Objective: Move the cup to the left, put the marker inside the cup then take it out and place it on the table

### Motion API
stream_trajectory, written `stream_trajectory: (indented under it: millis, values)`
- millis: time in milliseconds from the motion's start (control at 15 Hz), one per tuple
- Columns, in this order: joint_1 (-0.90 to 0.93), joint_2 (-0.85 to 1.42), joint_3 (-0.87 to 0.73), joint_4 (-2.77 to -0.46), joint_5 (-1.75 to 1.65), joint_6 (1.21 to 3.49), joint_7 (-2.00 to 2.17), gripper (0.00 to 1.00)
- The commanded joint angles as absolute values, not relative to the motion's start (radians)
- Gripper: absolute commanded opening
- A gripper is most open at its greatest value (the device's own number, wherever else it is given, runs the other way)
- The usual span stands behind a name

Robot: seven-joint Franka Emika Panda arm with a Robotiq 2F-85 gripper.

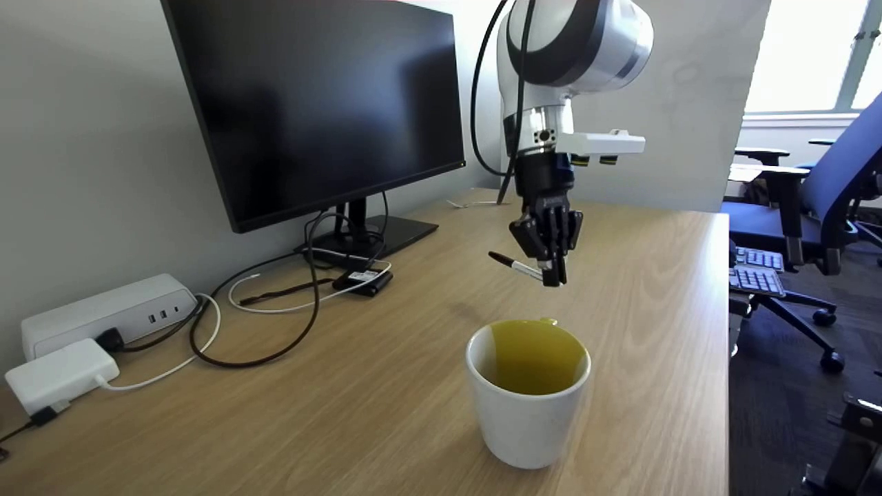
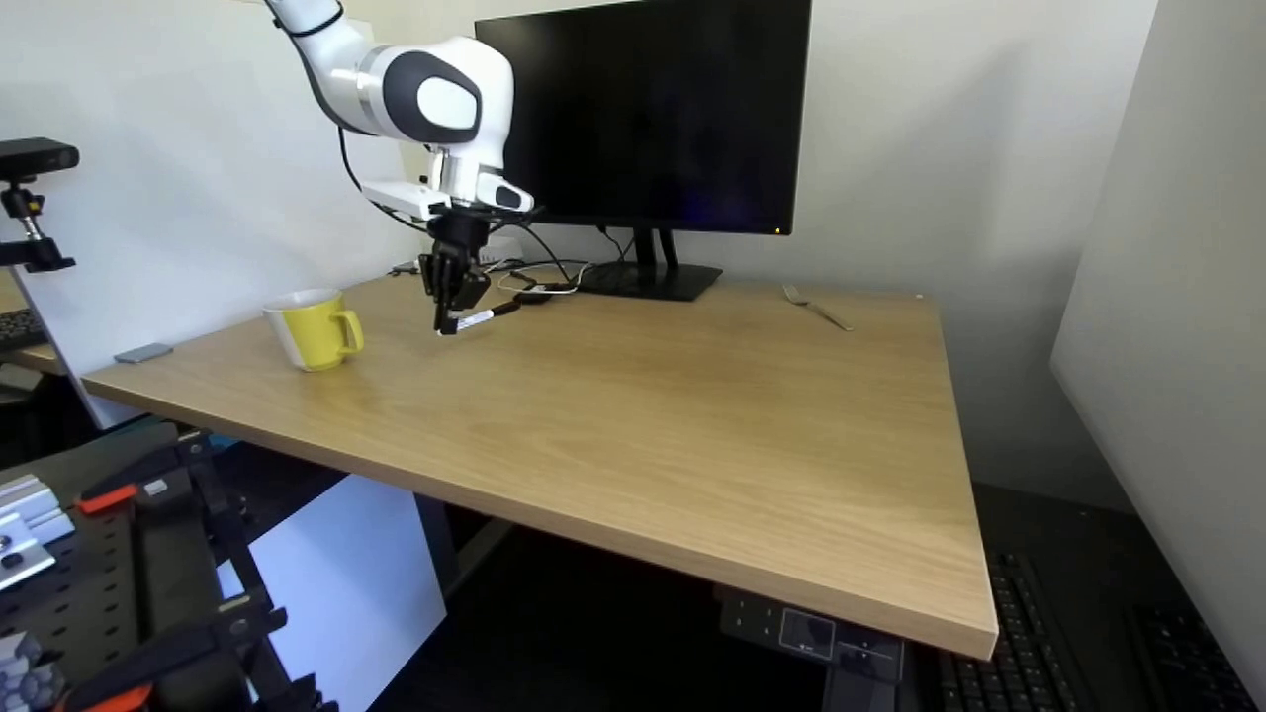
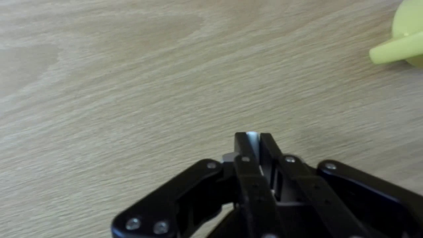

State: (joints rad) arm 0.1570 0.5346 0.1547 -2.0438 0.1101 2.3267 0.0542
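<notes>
The marker was held aslant by the gripper, whose fingers were closed on its white end; in both exterior views its black end stuck out sideways and sat a little higher. In the wrist view a strip of that white end showed between the fingertips. It was over the table, though the clearance beneath it was hard to judge. Near the marker but apart from it, the cup stood upright on the table with its handle toward the gripper, white on one side of its outside, yellow on the other, and yellow-green within. The wrist view caught only part of it, at the upper right. Above the gripper rose the arm, mostly white, with a black cable looping beside it. Along the wall the monitor, its screen dark, stood on a black stand; a white cord and a dark cord curled near its base, close to a small black box. Farther along sat a long white power unit and a smaller white adapter. A fork lay near the table's back edge. Beyond the table stood a blue chair.
</notes>
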Motion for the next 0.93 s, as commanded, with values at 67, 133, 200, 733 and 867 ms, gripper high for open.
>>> stream_trajectory:
  millis: [67, 133, 200, 733, 867]
  values:
    - [0.1, 0.438, 0.17, -2.032, 0.206, 2.165, 0.009, 0.03]
    - [0.094, 0.418, 0.166, -2.024, 0.223, 2.127, 0.005, 0.03]
    - [0.086, 0.398, 0.163, -2.017, 0.239, 2.094, 0.001, 0.03]
    - [0.03, 0.358, 0.144, -1.897, 0.402, 1.83, -0.064, 0.03]
    - [0.02, 0.373, 0.136, -1.853, 0.438, 1.757, -0.063, 0.03]
